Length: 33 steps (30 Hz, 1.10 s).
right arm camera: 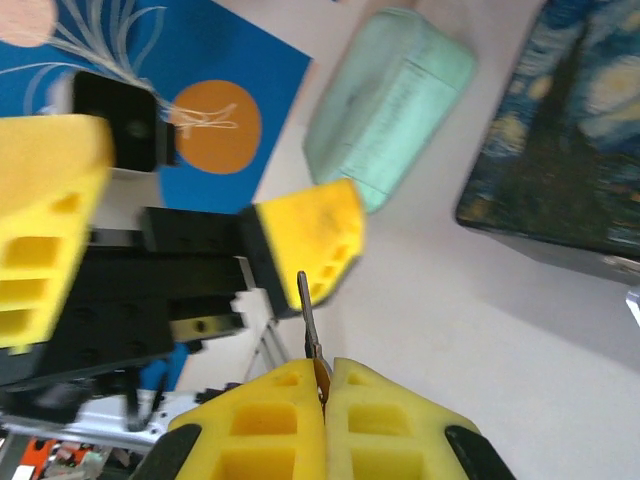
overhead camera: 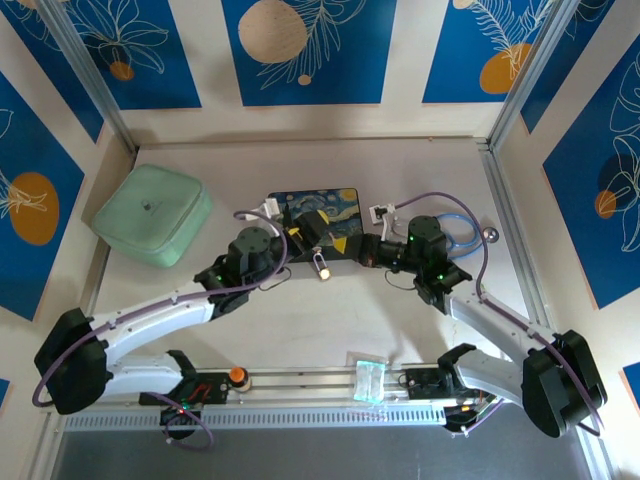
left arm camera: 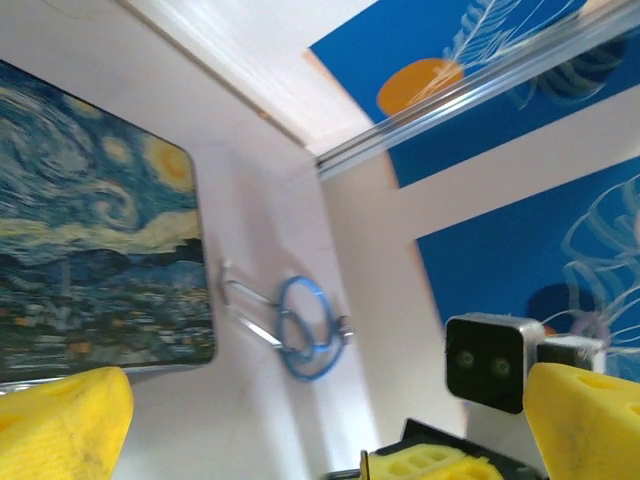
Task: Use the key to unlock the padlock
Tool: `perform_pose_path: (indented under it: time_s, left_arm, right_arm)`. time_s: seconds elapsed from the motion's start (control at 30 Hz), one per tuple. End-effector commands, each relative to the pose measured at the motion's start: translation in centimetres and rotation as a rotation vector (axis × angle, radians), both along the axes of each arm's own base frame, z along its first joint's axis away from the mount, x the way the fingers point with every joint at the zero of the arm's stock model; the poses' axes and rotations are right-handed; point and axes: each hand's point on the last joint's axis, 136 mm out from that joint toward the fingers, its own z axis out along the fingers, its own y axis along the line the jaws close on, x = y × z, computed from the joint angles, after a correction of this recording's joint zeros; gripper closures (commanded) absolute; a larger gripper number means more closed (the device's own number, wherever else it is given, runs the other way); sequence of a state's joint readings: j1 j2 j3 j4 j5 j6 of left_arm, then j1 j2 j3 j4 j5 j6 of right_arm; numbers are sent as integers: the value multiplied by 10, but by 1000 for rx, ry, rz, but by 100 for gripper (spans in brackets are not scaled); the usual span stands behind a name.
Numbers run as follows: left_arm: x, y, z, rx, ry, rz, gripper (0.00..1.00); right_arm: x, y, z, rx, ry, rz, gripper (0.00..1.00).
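Note:
My right gripper (right arm camera: 323, 375) is shut on the key (right arm camera: 306, 315), and its thin silvery blade sticks up out of the yellow pads. Just beyond the blade are the yellow fingers (right arm camera: 310, 235) of my left gripper, which stand wide apart with nothing between them. In the left wrist view my left gripper (left arm camera: 320, 400) is open, with the right gripper's fingertips (left arm camera: 430, 465) low between its fingers. From above, both grippers, left (overhead camera: 312, 238) and right (overhead camera: 345, 246), meet by the painted box. The padlock (overhead camera: 322, 266) hangs from the clasp on the front of the box, apart from both grippers.
The starry-night box (overhead camera: 318, 208) lies right behind the grippers. A mint-green case (overhead camera: 152, 212) sits at the far left. A blue-tubed stethoscope (overhead camera: 457, 230) lies at the right, behind my right arm. A small clear packet (overhead camera: 368, 378) rests on the front rail.

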<state>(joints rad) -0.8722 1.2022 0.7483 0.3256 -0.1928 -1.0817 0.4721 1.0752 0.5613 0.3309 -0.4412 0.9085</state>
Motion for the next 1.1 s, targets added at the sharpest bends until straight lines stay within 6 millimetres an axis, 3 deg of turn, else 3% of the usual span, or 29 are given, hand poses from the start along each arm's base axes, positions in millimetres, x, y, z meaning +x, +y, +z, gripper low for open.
perform_pose_path:
  time_s: [0.0, 0.13, 0.23, 0.47, 0.67, 1.07]
  left_arm:
    - [-10, 18, -63, 294, 103, -15, 1]
    - [-11, 28, -113, 439, 169, 18, 6]
    - [-10, 20, -138, 474, 188, 9, 10]
    - [-1, 4, -167, 581, 225, 23, 15]
    - [6, -15, -186, 651, 249, 5, 17]
    - [7, -21, -221, 732, 292, 23, 38]
  right_arm:
    - [-2, -13, -21, -107, 47, -28, 97]
    - [-2, -25, -40, -178, 84, -63, 97]
    - [-3, -32, -55, -223, 121, -80, 97]
    - [-7, -43, -80, -270, 168, -112, 97]
    - [-9, -47, -88, -280, 181, -125, 97]
    - [-13, -51, -105, -283, 211, -142, 97]
